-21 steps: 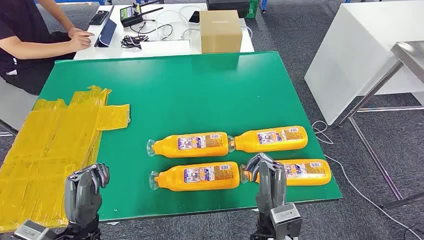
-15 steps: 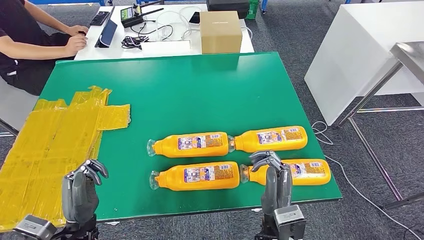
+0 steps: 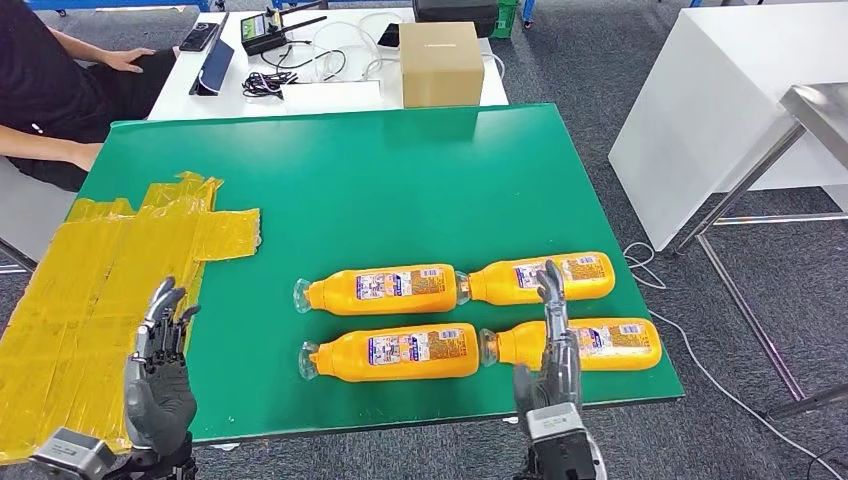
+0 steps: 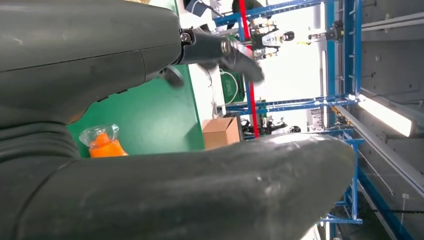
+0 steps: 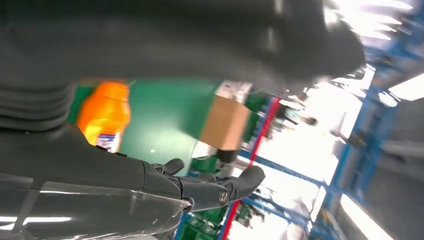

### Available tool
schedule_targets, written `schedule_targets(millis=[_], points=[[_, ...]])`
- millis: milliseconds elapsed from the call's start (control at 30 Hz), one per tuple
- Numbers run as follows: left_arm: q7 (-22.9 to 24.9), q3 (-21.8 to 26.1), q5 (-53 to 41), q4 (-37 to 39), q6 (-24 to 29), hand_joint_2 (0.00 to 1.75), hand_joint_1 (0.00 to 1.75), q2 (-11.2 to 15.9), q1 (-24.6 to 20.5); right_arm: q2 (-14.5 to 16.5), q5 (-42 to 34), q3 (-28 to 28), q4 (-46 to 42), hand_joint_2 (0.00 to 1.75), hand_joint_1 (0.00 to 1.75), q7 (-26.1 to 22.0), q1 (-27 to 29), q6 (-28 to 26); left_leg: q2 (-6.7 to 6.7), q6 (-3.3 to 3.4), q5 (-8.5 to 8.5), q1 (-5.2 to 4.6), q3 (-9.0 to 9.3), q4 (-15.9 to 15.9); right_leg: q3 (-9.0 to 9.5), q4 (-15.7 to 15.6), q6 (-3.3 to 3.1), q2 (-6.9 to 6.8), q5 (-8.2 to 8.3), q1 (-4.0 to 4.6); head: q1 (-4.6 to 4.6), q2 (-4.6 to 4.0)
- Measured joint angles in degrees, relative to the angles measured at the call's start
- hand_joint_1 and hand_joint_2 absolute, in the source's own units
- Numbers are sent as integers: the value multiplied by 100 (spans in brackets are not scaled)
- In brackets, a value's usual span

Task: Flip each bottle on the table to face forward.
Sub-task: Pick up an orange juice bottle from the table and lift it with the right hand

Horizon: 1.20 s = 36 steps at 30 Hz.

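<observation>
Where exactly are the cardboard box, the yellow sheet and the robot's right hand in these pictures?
Cardboard box (image 3: 441, 62), head view: its front face.
Yellow sheet (image 3: 90, 290), head view: its middle, on the table's left side.
Right hand (image 3: 556, 340), head view: its middle, fingers stretched over the bottles.

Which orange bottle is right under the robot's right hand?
The near right bottle, closest to the table's right corner. The right hand reaches over its neck end; the other three lie farther left or farther back.

Robotics lab or workshop: blue steel racking (image 4: 345, 75), grey carpet floor (image 3: 560, 60), cable-strewn white desk (image 3: 330, 95).
</observation>
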Motion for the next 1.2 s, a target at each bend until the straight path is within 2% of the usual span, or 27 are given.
schedule_targets(millis=[100,167,467,700,900,1200], points=[[38,13,54,2,-78,0,0,-11,-4,-134,873,151,154,175,0,684,-126,32,0,0,0,0,0,0,0,0,0,0,0,0,0,0],[80,16,74,9,-141,0,0,-23,-21,-183,1311,271,393,175,0,979,-292,58,1,0,1,0,1,0,0,0,0,0,1,0,0,0],[163,17,81,23,-208,0,0,-49,-98,-223,1906,582,1123,175,0,1364,-759,154,1,1,2,0,1,1,1,0,0,0,1,0,0,0],[340,17,83,93,-298,0,0,-81,-239,-229,3035,960,1928,175,0,2111,-1418,615,2,1,5,0,2,1,1,1,0,0,3,0,0,0],[407,17,83,161,-343,0,0,-92,-331,-189,3370,1303,2630,175,0,2504,-1992,975,2,0,10,0,2,1,3,1,0,-1,4,0,0,0],[425,48,109,213,-352,0,0,-101,-351,-196,3550,1683,3448,175,0,3155,-2542,1864,2,0,9,0,-1,1,1,1,1,-1,4,0,0,0]])
